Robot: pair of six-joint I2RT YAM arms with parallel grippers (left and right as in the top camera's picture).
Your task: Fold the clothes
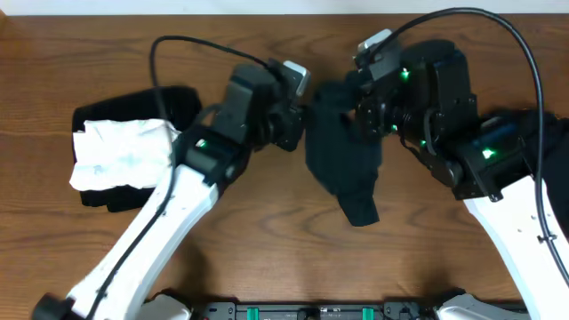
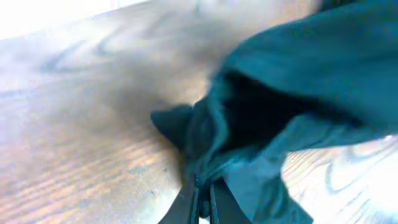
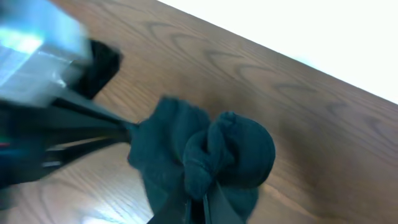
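Step in hand, as I read it: pick-up and spread of one black tee (image 1: 342, 164), before any fold is made. It's mid-table, bunched and twisted, with a tail trailing toward the near edge, strung between the two arms.

Jaws:
- left gripper (image 1: 302, 124) is clenched on the tee's left edge. Its wrist cam shows the fingertips (image 2: 194, 198) pinched tight on a ridge of dark cloth.
- right gripper (image 1: 360, 116) is also clenched on the tee, at a far-right part of it. Its wrist view shows the right gripper (image 3: 199, 208) biting a knotted wad of fabric, w/ the other arm's fingers nipping the same cloth at left.

Next move, my guess: the arms pull apart, left and right, to draw the tee taut and flat, then lay it on bare table (image 1: 267, 231). This needs both pinches on true edges (shoulders or hem), not on a wad. The right one looks to be holding several layers, so a re-grip may be req'd. Risk: the cloth stays twisted and won't lie flat.

Count:
- arms: 2, grippers: 2
- black tee in hand: 1
- white garment (image 1: 120, 153): 1, far left, lying on top of black fabric (image 1: 178, 102). That's at least 1 black piece; can't tell how many layers.
- dark cloth at right edge (image 1: 556, 142): prob. more clothes, mostly hidden by the right arm, so no count possible
- pink garment: none in view
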